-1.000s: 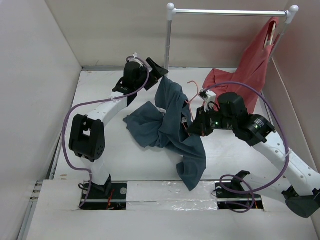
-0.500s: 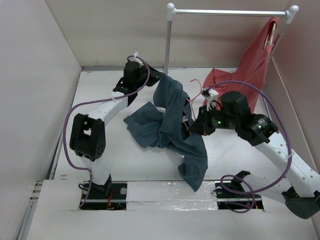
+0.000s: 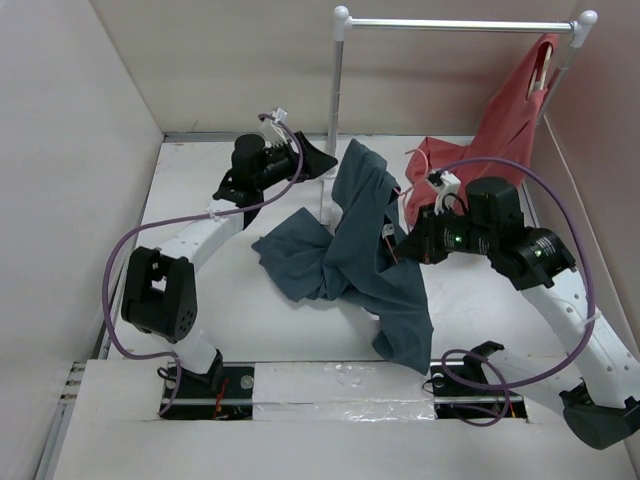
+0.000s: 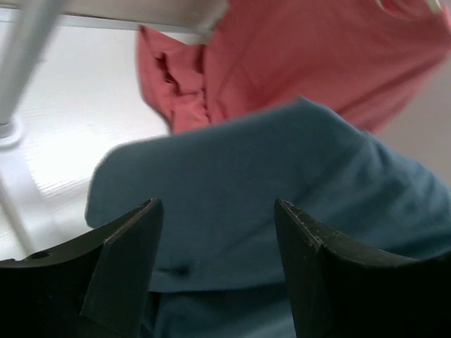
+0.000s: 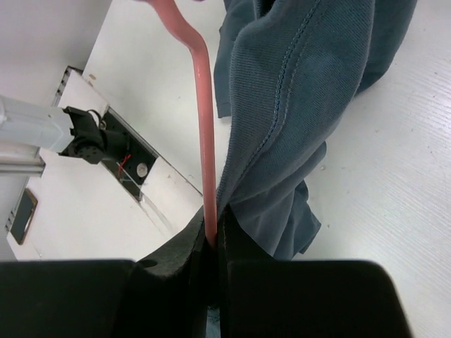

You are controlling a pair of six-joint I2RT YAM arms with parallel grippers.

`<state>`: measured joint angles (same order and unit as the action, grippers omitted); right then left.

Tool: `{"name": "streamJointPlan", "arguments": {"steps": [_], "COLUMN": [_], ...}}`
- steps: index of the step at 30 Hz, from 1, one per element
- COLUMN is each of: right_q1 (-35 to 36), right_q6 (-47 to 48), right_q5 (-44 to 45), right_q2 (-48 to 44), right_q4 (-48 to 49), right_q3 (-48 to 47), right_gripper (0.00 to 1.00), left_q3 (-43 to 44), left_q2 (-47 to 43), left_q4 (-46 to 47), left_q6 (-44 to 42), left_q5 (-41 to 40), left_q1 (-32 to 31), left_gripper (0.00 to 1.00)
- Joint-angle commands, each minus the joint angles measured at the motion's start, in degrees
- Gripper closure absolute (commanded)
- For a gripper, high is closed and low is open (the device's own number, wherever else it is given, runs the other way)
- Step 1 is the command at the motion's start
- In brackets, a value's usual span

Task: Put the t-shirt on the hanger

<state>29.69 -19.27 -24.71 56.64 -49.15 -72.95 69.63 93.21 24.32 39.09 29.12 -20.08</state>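
The slate-blue t-shirt (image 3: 350,250) hangs bunched from my right gripper (image 3: 398,245), its lower part trailing on the table. In the right wrist view my right gripper (image 5: 215,225) is shut on a fold of the t-shirt (image 5: 310,84) together with a thin pink rod (image 5: 204,127). My left gripper (image 3: 322,160) is open, just left of the shirt's raised top. In the left wrist view its jaws (image 4: 217,208) stand wide apart with the t-shirt (image 4: 246,204) beyond them. The hanger's silver rod (image 3: 460,24) spans the back, above and behind the shirt.
A red shirt (image 3: 510,130) hangs from the rod's right end and pools on the table; it also shows in the left wrist view (image 4: 303,56). The hanger's left pole (image 3: 335,100) stands just behind my left gripper. Walls close in on the left and right.
My right gripper has moved right and up with the t-shirt. The shirt's top has swung right, away from my left gripper.
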Motion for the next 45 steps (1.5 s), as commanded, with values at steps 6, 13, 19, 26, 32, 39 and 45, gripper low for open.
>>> {"name": "streamJointPlan", "arguments": {"steps": [6, 13, 19, 26, 32, 39, 45], "right_q1": [-5.2, -9.1, -9.1, -9.1, -9.1, -9.1, -9.1], "right_q6": [2.6, 2.7, 2.5, 2.2, 2.4, 2.8, 3.1], "right_q5": [-11.4, -17.0, -16.9, -17.0, -16.4, -14.9, -14.5], "right_q2": [-0.2, -0.6, 0.0, 0.8, 0.8, 0.5, 0.0], "right_q4": [3.2, 2.4, 2.9, 4.2, 4.4, 3.0, 2.0], "right_q3": [-2.2, -2.8, -2.5, -1.9, -1.8, -1.5, -1.1], "right_gripper": [1.0, 1.0, 1.0, 1.0, 1.0, 1.0, 1.0], "left_q3": [0.9, 8.5, 8.3, 13.0, 15.5, 16.4, 16.6], "left_q2": [-2.8, 0.4, 0.8, 3.0, 3.6, 2.9, 2.1], "left_q4": [3.6, -4.3, 1.6, -2.8, -3.5, -5.2, -8.9], "left_q6": [-11.7, -21.3, -16.0, -18.8, -18.4, -19.3, -20.4], "left_q5": [9.2, 11.6, 17.9, 17.3, 16.3, 14.6, 10.6], "left_q1": [-1.0, -2.4, -3.0, -6.7, -7.3, -7.3, -6.6], "left_gripper": [0.3, 0.3, 0.34, 0.4, 0.81, 1.0, 1.0]}}
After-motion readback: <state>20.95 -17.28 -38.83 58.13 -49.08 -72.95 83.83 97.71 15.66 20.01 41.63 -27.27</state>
